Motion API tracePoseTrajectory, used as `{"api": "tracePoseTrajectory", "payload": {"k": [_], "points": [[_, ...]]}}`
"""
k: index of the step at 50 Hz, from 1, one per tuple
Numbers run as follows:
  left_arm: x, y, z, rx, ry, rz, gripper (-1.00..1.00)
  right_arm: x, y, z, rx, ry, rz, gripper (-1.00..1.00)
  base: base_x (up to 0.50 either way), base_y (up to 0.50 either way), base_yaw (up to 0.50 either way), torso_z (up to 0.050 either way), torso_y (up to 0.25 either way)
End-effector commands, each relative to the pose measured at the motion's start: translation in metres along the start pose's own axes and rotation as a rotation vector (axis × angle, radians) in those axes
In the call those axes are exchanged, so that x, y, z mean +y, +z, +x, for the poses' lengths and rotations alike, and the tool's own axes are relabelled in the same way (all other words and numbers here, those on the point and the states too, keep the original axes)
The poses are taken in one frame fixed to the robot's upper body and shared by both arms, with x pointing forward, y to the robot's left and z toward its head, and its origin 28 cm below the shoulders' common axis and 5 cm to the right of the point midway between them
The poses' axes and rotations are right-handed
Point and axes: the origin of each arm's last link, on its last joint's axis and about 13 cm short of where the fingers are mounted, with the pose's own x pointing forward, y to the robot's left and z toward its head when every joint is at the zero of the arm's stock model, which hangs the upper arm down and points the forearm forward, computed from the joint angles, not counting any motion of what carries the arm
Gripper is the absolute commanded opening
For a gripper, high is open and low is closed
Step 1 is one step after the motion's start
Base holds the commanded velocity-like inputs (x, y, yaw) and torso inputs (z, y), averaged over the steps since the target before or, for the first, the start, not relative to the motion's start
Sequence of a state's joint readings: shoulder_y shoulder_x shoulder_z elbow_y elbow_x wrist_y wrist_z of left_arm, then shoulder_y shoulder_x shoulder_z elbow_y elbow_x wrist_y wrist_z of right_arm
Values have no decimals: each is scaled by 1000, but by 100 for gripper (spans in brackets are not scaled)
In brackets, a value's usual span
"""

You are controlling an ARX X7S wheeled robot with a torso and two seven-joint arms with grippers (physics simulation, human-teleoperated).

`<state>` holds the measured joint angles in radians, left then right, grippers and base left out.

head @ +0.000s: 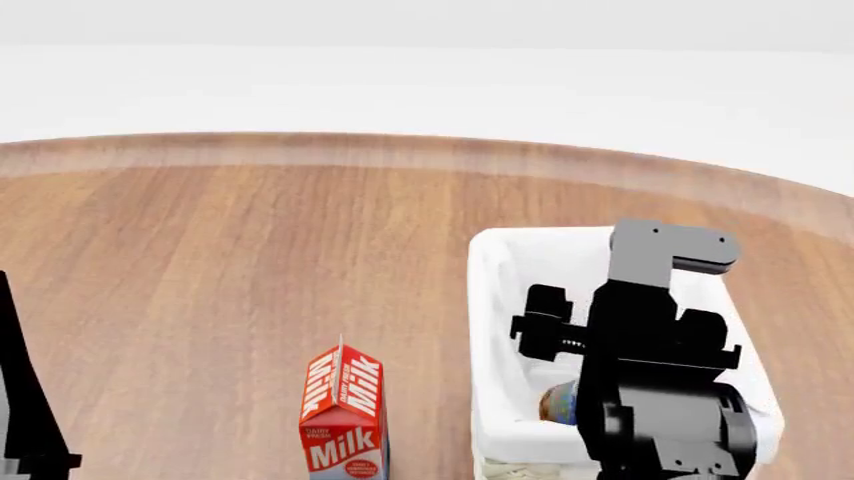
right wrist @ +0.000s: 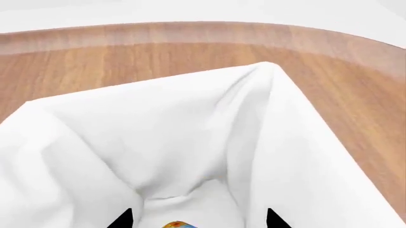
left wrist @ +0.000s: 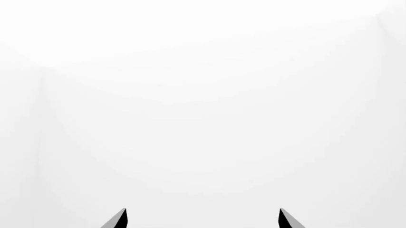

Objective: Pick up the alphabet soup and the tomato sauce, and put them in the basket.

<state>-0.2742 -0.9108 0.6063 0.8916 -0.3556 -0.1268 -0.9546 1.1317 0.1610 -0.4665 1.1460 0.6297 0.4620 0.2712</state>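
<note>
The basket (head: 489,300), cream wicker with a white liner (right wrist: 190,118), stands on the wooden table at the right. My right arm (head: 654,380) hangs over it. My right gripper (right wrist: 198,219) is open above the liner, its two dark fingertips (right wrist: 123,219) wide apart. Between and below them shows a sliver of the alphabet soup (right wrist: 174,224), touching neither finger. In the head view that blue can (head: 558,402) lies inside the basket, near its front wall. My left gripper (left wrist: 203,219) is open against plain white, holding nothing. The tomato sauce is out of view.
A red and white milk carton (head: 344,415) stands upright on the table, left of the basket. Part of my left arm (head: 27,420) shows at the head view's far left edge. The table's curved far edge (head: 400,150) borders a white floor.
</note>
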Motion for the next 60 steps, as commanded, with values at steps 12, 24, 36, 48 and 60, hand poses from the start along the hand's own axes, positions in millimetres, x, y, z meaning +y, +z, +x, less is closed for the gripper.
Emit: {"api": "tracePoseTrajectory", "payload": {"k": [12,24,36,48,60], "points": [[-1,-1,0,3,-2,-1,100,5,23,-9,-104,51,-12,100,0,0,0,0,0],[-2,0,0,1,-5,-3,100,4,63,-40,-217,144,-22,100,0,0,0,0,0],[0,1,0,1,-1,-2,100,-8,76,-72,-264,238,-22,100,0,0,0,0,0],[-1,2,0,0,-6,2,100,-2,76,-122,-330,347,-173,100,0,0,0,0,0],[-2,2,-1,-1,-9,2,100,0,61,-162,-317,495,-210,100,0,0,0,0,0]]}}
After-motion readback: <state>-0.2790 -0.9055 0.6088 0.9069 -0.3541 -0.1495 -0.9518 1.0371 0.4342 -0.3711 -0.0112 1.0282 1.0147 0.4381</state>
